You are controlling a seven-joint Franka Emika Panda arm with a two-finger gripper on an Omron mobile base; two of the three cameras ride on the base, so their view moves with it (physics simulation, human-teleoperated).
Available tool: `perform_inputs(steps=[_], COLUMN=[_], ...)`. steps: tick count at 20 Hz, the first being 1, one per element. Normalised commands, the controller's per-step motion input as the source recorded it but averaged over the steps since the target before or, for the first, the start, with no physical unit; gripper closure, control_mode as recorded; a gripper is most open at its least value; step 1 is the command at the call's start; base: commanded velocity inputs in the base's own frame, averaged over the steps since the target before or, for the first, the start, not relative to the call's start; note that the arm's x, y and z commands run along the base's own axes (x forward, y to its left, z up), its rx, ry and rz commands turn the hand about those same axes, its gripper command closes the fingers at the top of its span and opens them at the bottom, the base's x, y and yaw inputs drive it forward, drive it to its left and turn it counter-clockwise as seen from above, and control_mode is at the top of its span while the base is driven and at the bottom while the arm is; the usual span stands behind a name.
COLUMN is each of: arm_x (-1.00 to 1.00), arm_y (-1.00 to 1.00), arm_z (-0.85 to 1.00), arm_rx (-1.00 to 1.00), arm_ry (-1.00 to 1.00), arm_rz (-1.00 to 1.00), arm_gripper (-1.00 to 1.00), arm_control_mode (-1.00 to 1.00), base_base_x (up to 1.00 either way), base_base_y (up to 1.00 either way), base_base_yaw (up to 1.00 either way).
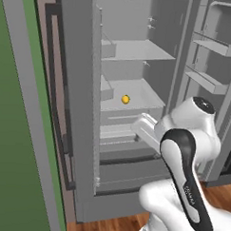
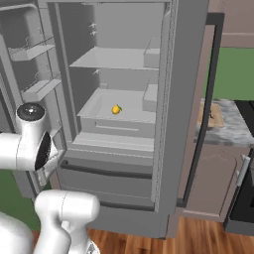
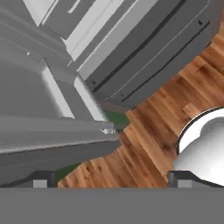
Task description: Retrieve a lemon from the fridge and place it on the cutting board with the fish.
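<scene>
In the left base view a green wall (image 1: 16, 146) fills the left edge, and beside it the open left door of the fridge (image 1: 79, 111) stands edge-on with its long dark handle (image 1: 56, 100) facing the wall. Further right the fridge interior lies open, pale grey shelves stacked one above another, and the lemon (image 1: 125, 99) sits on the middle shelf (image 1: 137, 97), near that shelf's front edge and roughly midway along it, apart from the walls. Right of the lemon and lower, the white arm reaches toward the lower drawers, and the gripper (image 1: 146, 129) hovers in front of them, well below the lemon and touching nothing. In the hand view both dark fingertips (image 3: 41, 179) stand at opposite sides of the bottom with bare wooden floor (image 3: 153, 140) between them, so the jaws are spread wide and empty. In the right base view the lemon (image 2: 116, 109) shows on the same shelf, and past the right door, at the far right, the cutting board (image 2: 211, 115) lies on the grey marbled counter (image 2: 223, 130), near its back edge.
</scene>
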Motion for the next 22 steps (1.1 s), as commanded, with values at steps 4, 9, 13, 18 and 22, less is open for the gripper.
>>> perform_inputs(steps=[4, 9, 13, 18, 22], arm_x=[-0.15, -0.24, -0.10, 0.22, 0.00], arm_y=[-0.27, -0.37, -0.37, -0.50, -0.04], arm_z=[0.25, 0.42, 0.49, -0.01, -0.23], arm_rx=[-0.55, -0.55, -0.23, 0.07, 0.02], arm_ry=[-0.20, -0.10, 0.10, 0.18, 0.01], arm_rz=[0.35, 0.33, 0.18, 0.08, 0.00], arm_gripper=[-1.00, -1.00, -1.00, -1.00, -1.00], arm_control_mode=[-1.00, -1.00, -1.00, -1.00, -1.00], base_base_x=[0.00, 0.00, 0.00, 0.00, 0.00], base_base_y=[0.00, 0.00, 0.00, 0.00, 0.00], base_base_yaw=[0.00, 0.00, 0.00, 0.00, 0.00])
